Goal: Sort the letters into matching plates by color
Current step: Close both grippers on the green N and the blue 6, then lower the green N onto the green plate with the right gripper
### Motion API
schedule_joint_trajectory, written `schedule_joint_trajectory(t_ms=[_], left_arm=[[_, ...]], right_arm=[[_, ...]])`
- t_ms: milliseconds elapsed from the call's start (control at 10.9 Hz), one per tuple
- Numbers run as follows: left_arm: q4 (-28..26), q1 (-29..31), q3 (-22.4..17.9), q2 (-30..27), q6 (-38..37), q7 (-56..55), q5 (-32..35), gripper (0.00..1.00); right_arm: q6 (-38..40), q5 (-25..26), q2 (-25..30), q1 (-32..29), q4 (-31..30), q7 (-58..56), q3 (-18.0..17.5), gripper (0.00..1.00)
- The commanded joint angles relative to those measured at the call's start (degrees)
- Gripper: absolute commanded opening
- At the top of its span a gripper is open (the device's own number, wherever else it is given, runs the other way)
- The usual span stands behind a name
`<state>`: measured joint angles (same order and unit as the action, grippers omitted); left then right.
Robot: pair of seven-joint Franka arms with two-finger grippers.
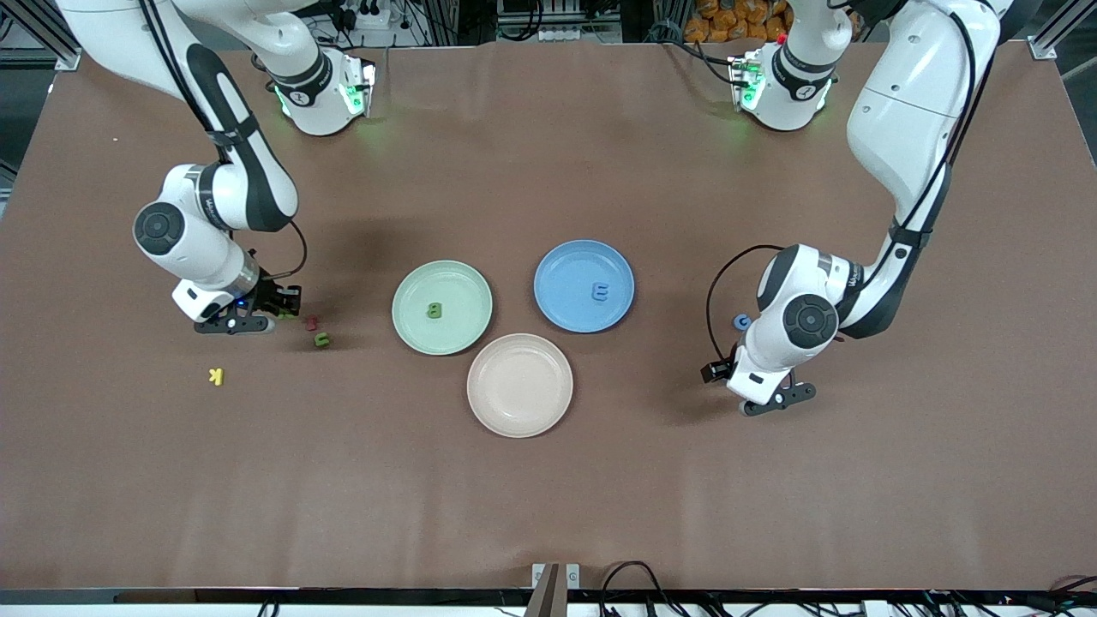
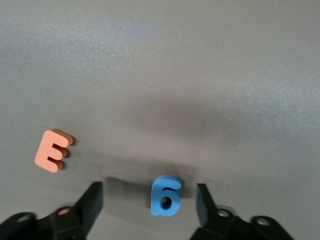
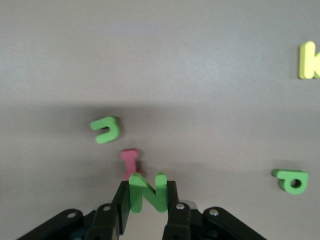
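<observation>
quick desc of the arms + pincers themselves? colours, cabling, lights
Both arms are glossy white with black joint bands and dark round joint caps. Each base ring glows green. A thin black cable loops loosely near each wrist. The left pincer and right pincer have black two-finger hands; the fingers are flat, matte black, and bolted on.

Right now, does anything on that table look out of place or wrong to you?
Nothing looks spilled or broken. The green plate holds a green letter and the blue plate a blue one, as they should. The white plate has no letter in it, and the yellow K lies apart on the table.
</observation>
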<state>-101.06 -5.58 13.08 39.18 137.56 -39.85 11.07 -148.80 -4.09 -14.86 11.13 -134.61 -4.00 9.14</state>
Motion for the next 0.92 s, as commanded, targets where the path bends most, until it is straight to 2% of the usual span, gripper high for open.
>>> schedule_joint_trajectory(t_ms=[0, 92, 460, 552, 644, 829], left_arm=[[0.1, -0.3, -0.2, 0.5, 0.7, -0.8, 1.2, 0.63], [0.1, -0.3, -0.2, 0.5, 0.7, -0.8, 1.3, 0.59], [0.1, -0.3, -0.2, 0.6, 0.7, -0.8, 1.3, 0.57], [0.1, -0.4, -0.2, 0.7, 0.7, -0.8, 1.3, 0.49], [0.1, -0.3, -0.2, 0.7, 0.7, -0.8, 1.3, 0.38], [0.1, -0.4, -0.2, 0.9, 0.7, -0.8, 1.3, 0.23]], right_arm=[[1.1, 0.4, 1.2, 3.1, 1.4, 0.4, 0.0, 0.22], [1.8, 0.2, 1.2, 4.5, 2.1, 1.1, -0.1, 0.22], [10.4, 0.4, 0.3, 12.1, 8.5, 3.3, 0.0, 0.22], [11.4, 0.4, -0.2, 13.6, 9.5, 4.7, 0.0, 0.22], [11.9, 0.7, -0.7, 15.5, 10.3, 5.9, 0.0, 0.22], [12.0, 0.8, -2.4, 18.5, 11.6, 6.4, 0.0, 0.22]])
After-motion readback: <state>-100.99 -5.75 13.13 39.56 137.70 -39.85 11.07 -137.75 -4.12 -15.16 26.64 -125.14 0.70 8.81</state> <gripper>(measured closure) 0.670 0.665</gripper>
